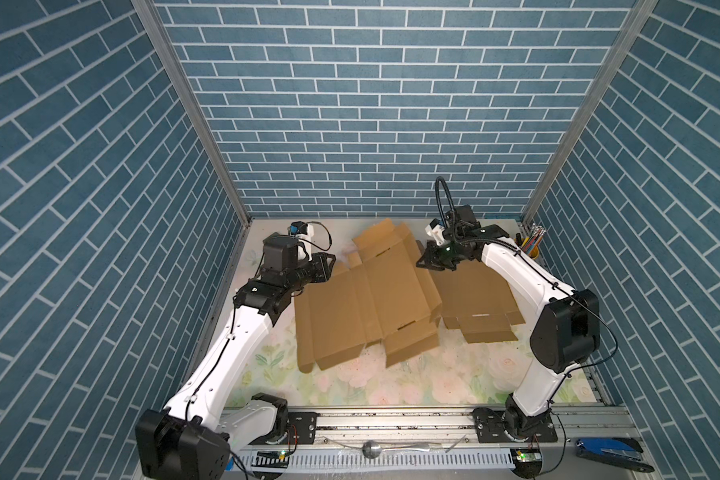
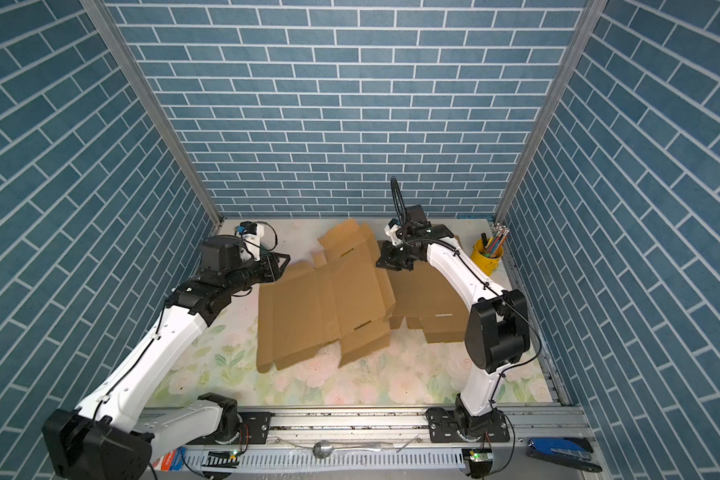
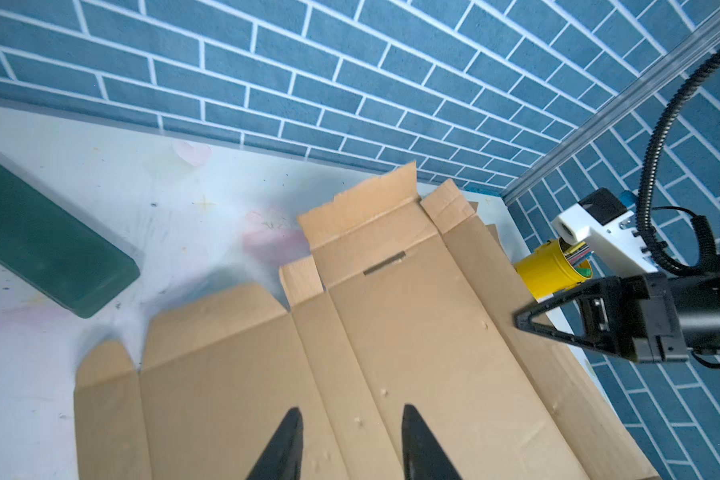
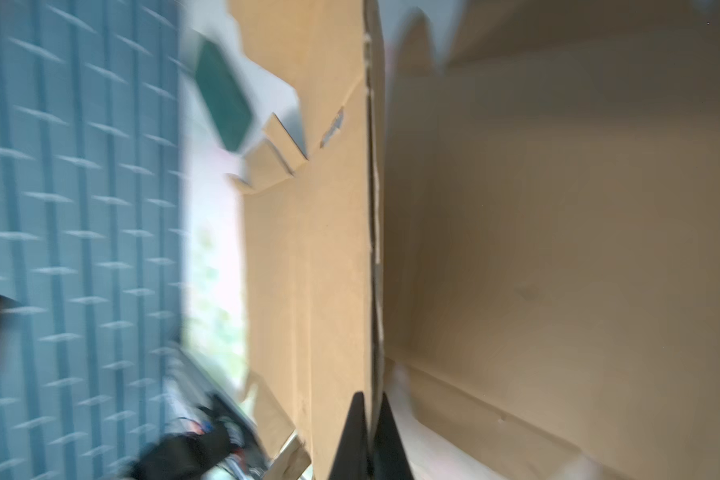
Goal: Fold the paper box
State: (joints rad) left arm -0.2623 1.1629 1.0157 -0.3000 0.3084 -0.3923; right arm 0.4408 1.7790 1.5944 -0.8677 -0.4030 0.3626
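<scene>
Both top views look down from high at 6 o'clock over the whole table. The left wrist view faces 2 o'clock, close above the paper box; the right wrist view, closer and blurred, faces 9 o'clock along it

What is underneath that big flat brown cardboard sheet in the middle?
The big flat brown cardboard sheet overlaps a second flat brown cardboard sheet along its right edge, partly covering it. Below both is the flower-patterned table. Anything else beneath is hidden.

Left gripper parted, right gripper pinched (both arms outstretched)
</scene>
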